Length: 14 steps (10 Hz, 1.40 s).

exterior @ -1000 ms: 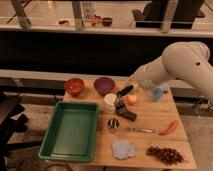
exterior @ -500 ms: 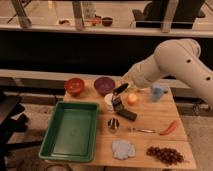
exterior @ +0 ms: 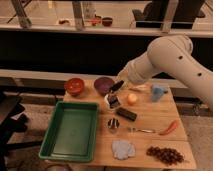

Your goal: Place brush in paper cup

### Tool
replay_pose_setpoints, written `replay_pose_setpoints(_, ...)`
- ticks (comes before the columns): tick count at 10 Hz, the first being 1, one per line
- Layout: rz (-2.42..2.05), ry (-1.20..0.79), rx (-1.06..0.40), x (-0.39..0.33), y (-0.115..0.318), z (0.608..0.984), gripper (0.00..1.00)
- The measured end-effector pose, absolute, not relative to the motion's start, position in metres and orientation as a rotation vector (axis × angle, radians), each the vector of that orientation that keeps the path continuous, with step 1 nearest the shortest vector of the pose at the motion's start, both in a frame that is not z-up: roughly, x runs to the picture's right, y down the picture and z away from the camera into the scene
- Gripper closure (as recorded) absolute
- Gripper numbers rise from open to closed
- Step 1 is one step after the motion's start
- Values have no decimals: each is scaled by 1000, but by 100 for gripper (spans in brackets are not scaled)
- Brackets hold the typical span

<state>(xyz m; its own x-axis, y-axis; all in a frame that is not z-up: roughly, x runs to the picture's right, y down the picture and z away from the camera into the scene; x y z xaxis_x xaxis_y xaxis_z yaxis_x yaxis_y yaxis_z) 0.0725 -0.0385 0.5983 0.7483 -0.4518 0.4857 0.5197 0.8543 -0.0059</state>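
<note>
**Brush held over the paper cup**

In the camera view, your small dark brush [exterior: 114, 97] has a slim blackish handle rising up-right and a wider squarish black head with a paler patch. The gripper [exterior: 120, 84] sits at the handle's top, in front of the purple bowl [exterior: 103, 84], its jaws closed narrow on the handle. The head hangs below the jaws, well above the plain white paper cup [exterior: 109, 103], which it largely hides. You'll find the cup on the wooden tabletop [exterior: 155, 120], between the green tray [exterior: 70, 130] and the orange ball [exterior: 131, 98].
</note>
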Motion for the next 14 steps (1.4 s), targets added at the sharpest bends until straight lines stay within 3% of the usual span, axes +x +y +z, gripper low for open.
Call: replay_pose_setpoints(14, -549, -528, -178, 40, -68, 623, 100)
